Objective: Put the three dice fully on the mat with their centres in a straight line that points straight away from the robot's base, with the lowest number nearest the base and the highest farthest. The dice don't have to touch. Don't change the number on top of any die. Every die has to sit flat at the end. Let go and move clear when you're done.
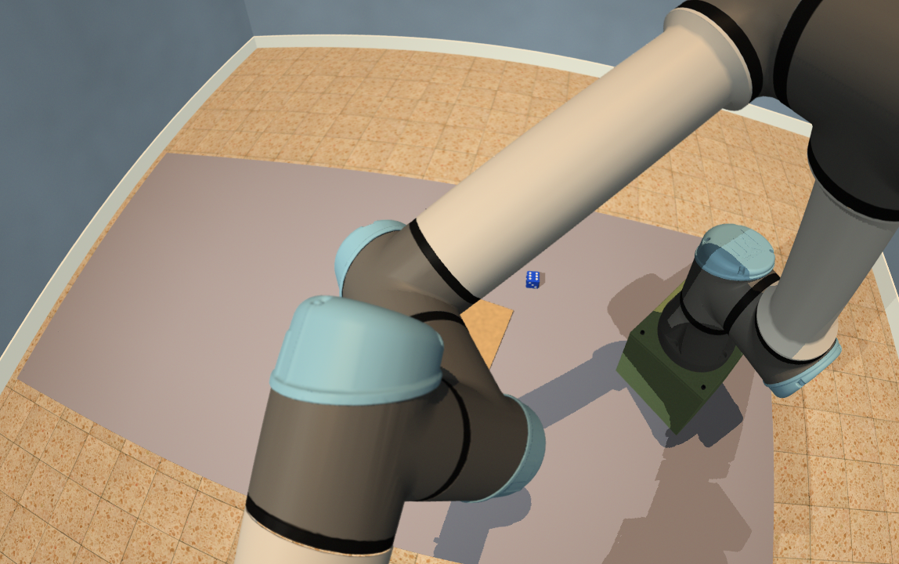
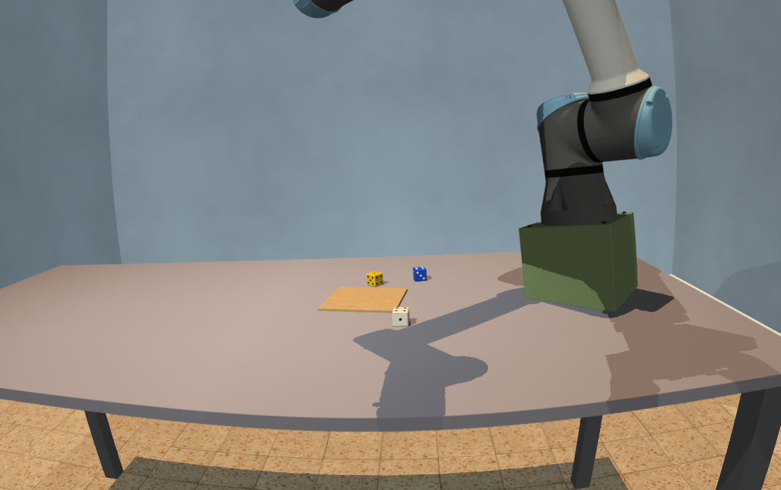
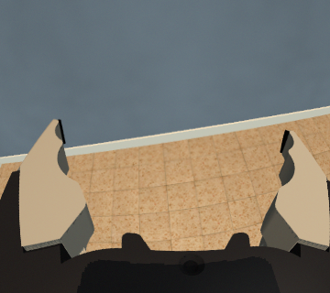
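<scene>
An orange mat [image 2: 362,299] lies flat on the table; in the top view only its corner [image 1: 486,329] shows past the arm. A yellow die [image 2: 373,278] stands just behind the mat. A blue die [image 2: 419,273] stands to its right, off the mat, and also shows in the top view [image 1: 534,279]. A white die [image 2: 400,316] stands at the mat's near right corner, off the mat, one pip facing the camera. My gripper [image 3: 175,126] is open and empty, high up and facing the wall and floor. The arm hides the yellow and white dice in the top view.
The robot's green base block [image 2: 578,258] stands on the table's right side, also seen in the top view [image 1: 676,364]. The arm [image 1: 550,189] reaches across above the table and casts a long shadow [image 2: 436,359] near the white die.
</scene>
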